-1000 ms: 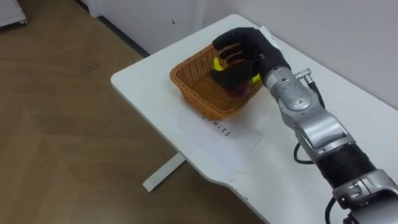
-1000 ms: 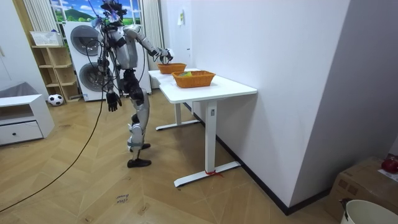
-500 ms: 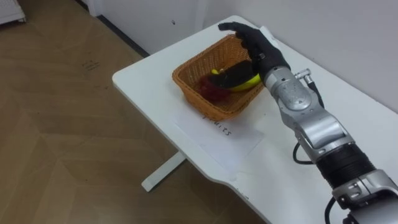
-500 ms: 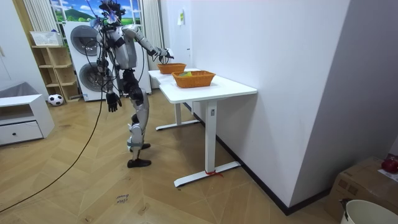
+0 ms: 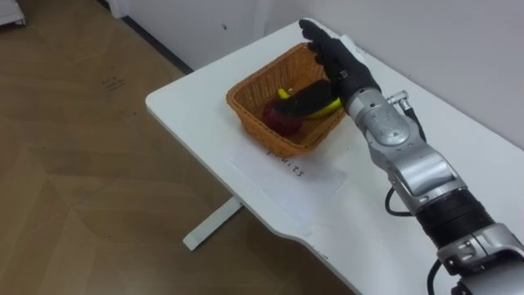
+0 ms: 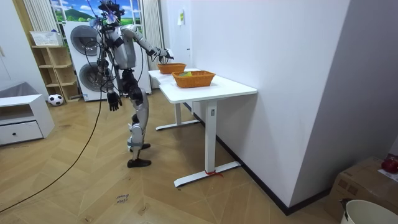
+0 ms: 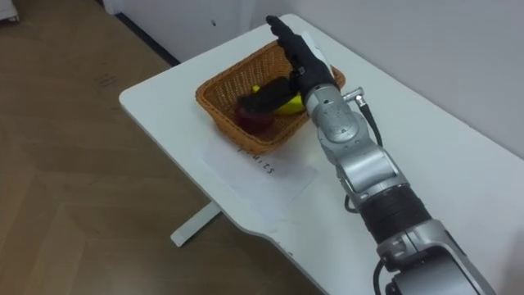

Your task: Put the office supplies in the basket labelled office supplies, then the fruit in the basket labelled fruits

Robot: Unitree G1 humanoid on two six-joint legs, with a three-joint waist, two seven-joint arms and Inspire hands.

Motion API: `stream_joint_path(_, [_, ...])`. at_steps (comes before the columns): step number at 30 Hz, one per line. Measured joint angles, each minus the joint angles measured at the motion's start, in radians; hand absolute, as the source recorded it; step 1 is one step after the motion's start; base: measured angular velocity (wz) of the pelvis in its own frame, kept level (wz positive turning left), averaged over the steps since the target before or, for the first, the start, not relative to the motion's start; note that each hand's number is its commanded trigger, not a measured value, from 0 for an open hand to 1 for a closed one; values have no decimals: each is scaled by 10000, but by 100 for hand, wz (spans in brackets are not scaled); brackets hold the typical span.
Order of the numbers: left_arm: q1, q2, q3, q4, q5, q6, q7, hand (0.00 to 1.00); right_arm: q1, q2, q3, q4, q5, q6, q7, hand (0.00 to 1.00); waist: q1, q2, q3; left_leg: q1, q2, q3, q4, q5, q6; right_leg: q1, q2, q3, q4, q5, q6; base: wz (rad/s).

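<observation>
While its fingers stretch out straight and relaxed, holding nothing, the right hand hangs over the far rim of a woven basket, its thumb reaching across the inside just above the fruit; whether it touches the fruit cannot be told. Inside the basket lie a yellow banana and, just beside it, a dark red fruit. The basket stands near the corner of a white table, with a sheet of paper lying flat against its near side. In the room view the robot stands at the table's far end, its left hand hanging by its side, and a second basket stands nearer the camera on the table.
</observation>
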Motion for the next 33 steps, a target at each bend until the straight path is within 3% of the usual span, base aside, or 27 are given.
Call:
stream_joint_path(5, [39, -2, 34, -412, 0, 6, -19, 0, -1, -270, -835, -486, 12, -1, -3, 0, -591, 326, -124, -63, -7, 91, 152, -63, 109, -98, -71, 423, 47, 53, 84, -7])
stream_joint_path(9, [-33, -6, 41, -400, -65, -9, 64, 0, 0, -567, -1210, -966, -31, -40, -13, 0, -958, 650, -256, 126, -1, 347, 118, -80, 155, -20, -140, 444, 56, 66, 106, -17])
stream_joint_path(13, [-72, -64, 55, -365, -71, -179, 329, 0, 160, -843, -1656, -1721, -229, -104, -152, 0, -1310, 785, -257, 358, 37, 587, -104, -62, 179, -49, -184, 689, 57, 66, 107, -24])
stream_joint_path(20, [-44, -158, 11, 1, -113, -277, 513, 0, 205, -1368, -2312, -2142, -517, -108, -629, 0, -2164, 639, -301, 644, 57, 903, -464, -14, 168, -26, -203, 892, 44, 66, 107, -13])
stream_joint_path(23, [-46, -156, 5, 3, -276, -278, 514, 0, 207, -1698, -2358, -2144, -604, -102, -810, 0, -2341, 559, -256, 791, 99, 1103, -604, -13, 168, -26, -204, 999, 39, 67, 107, -16])
stream_joint_path(27, [-81, -100, 29, 52, -383, -354, 516, 0, 209, -1735, -2830, -2297, -342, -100, -1026, 0, -2589, 369, -188, 903, 165, 1200, -747, -6, 164, -56, -197, 1101, 30, 68, 107, -10])
stream_joint_path(29, [-89, -37, 31, 237, -453, -450, 561, 0, 216, -1825, -3115, -2449, 626, -101, -1159, 0, -2683, 284, -227, 1024, 188, 1351, -775, -12, 159, -30, -188, 1136, 20, 69, 106, -16])
stream_joint_path(33, [-59, -45, 31, 252, -436, -460, 565, 0, 215, -1932, -3613, -2642, 1148, -139, -1447, 0, -2869, 326, -212, 1072, 200, 1403, -776, -40, 170, 1, -190, 1170, 17, 76, 108, -3])
